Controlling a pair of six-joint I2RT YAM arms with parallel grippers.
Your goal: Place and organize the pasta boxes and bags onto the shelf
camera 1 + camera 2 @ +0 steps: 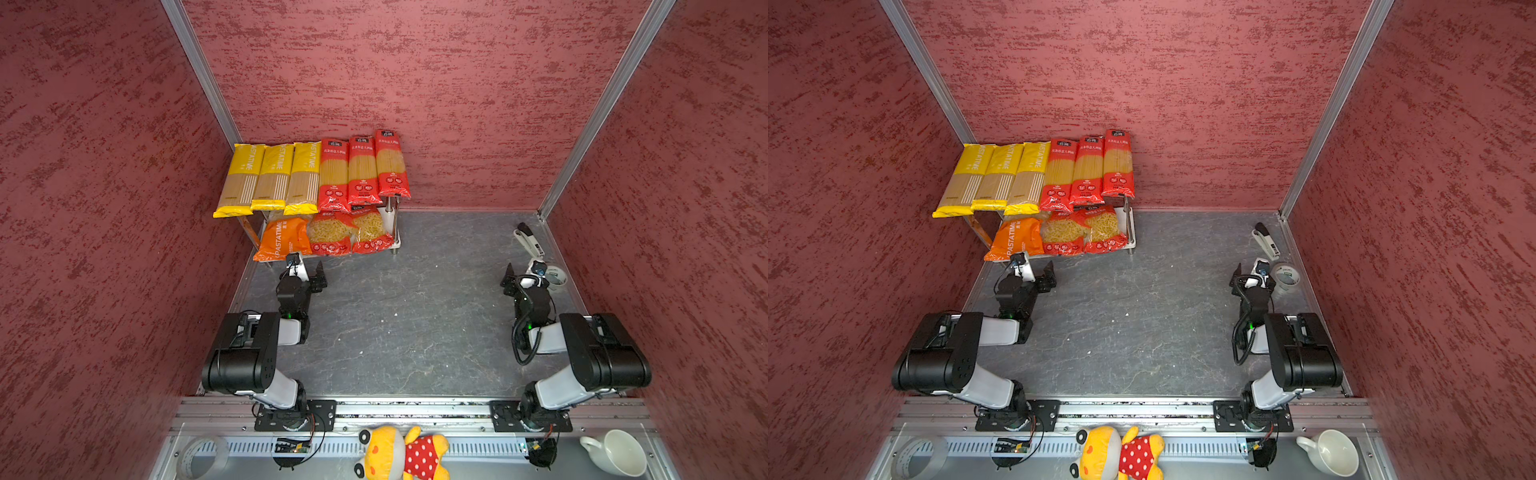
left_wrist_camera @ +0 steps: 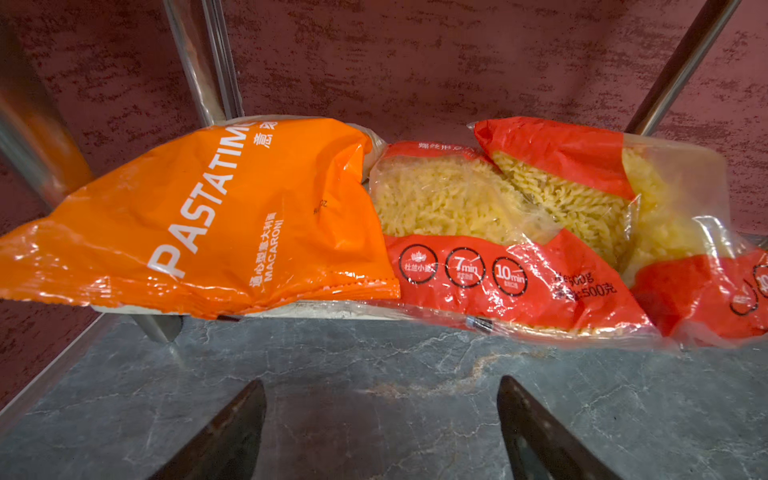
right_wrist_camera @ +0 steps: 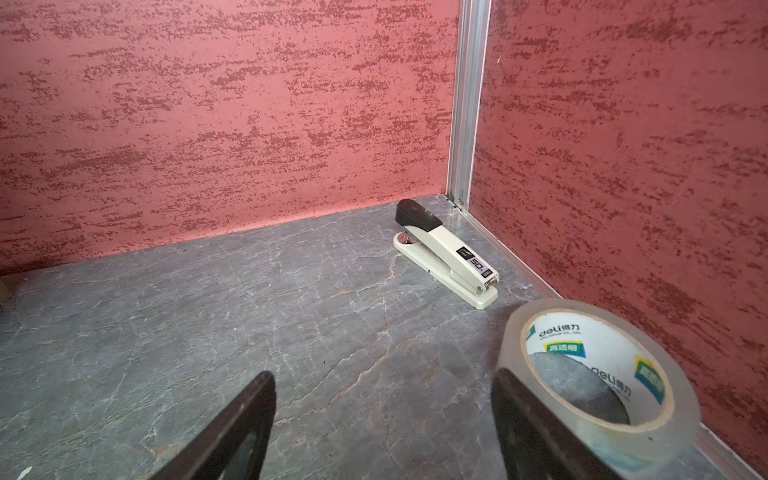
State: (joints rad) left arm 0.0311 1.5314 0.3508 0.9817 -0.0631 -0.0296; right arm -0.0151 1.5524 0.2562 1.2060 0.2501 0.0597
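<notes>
On the top board of the shelf (image 1: 397, 243), three yellow pasta boxes (image 1: 270, 178) and three red ones (image 1: 363, 170) lie side by side. The lower board holds the bags: an orange PASTATIME one (image 2: 199, 216) and two red windowed ones (image 2: 465, 232) (image 2: 665, 232), the last overlapping its neighbour. My left gripper (image 2: 380, 386) hovers low over the floor just in front of the bags, open and empty; in a top view it (image 1: 309, 270) sits before the orange bag (image 1: 282, 239). My right gripper (image 3: 382, 380) is open and empty at the far right.
A roll of clear tape (image 3: 598, 374) lies right beside one of the right gripper's fingers, with a white stapler (image 3: 446, 253) beyond it in the corner. A plush toy (image 1: 399, 453), a white cup (image 1: 615, 451) and another tape roll (image 1: 203, 455) sit on the front ledge.
</notes>
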